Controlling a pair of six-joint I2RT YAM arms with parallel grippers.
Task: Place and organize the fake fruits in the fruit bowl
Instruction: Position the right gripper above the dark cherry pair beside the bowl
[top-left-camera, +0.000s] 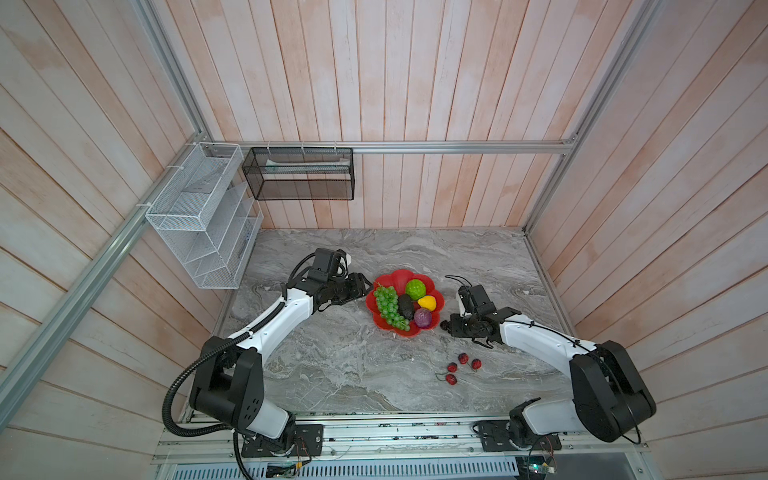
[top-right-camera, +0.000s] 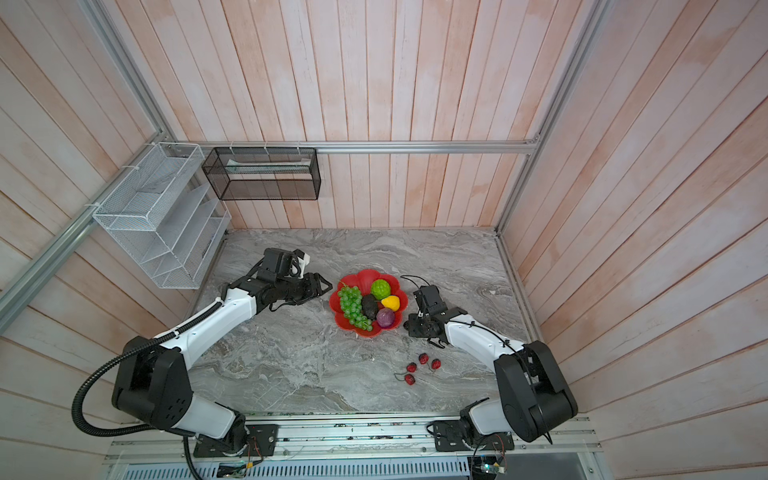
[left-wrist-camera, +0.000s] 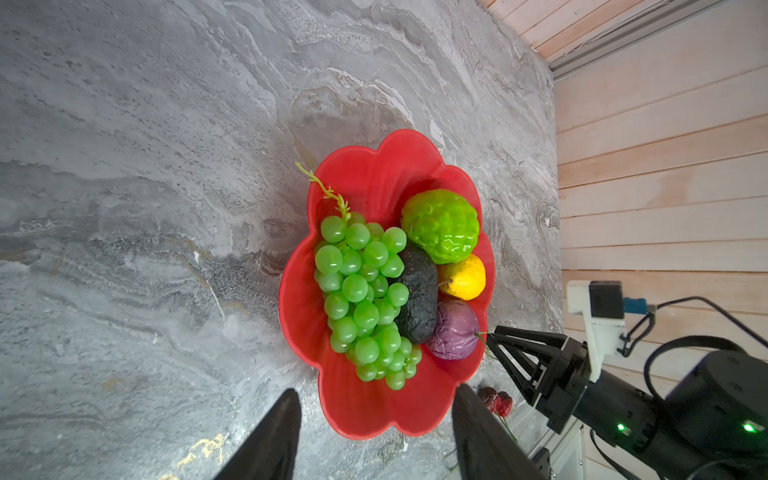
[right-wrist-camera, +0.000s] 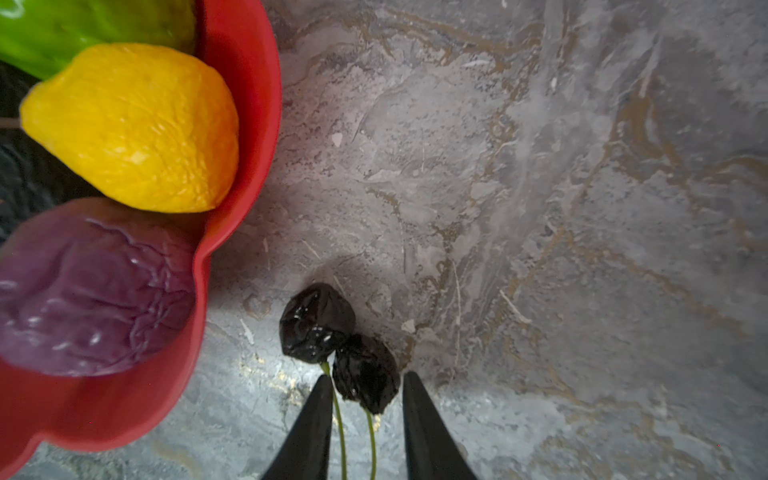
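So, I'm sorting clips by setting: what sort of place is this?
Probably a purpose-built robot test cell, not a home: plank wall panels inside an aluminium frame, a marble-look tabletop, and the left arm and right arm bolted to a metal rail.

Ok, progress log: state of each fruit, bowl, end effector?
Fruit bowl: part-filled.
Grape bunch: in bowl.
Lime-green ball: in bowl.
Yellow fruit: in bowl.
Avocado: in bowl.
Purple fruit: in bowl.
Red berries: on table.
Black berries: on table.
Left end effector: open.
Right end effector: around black berries, grip unclear.
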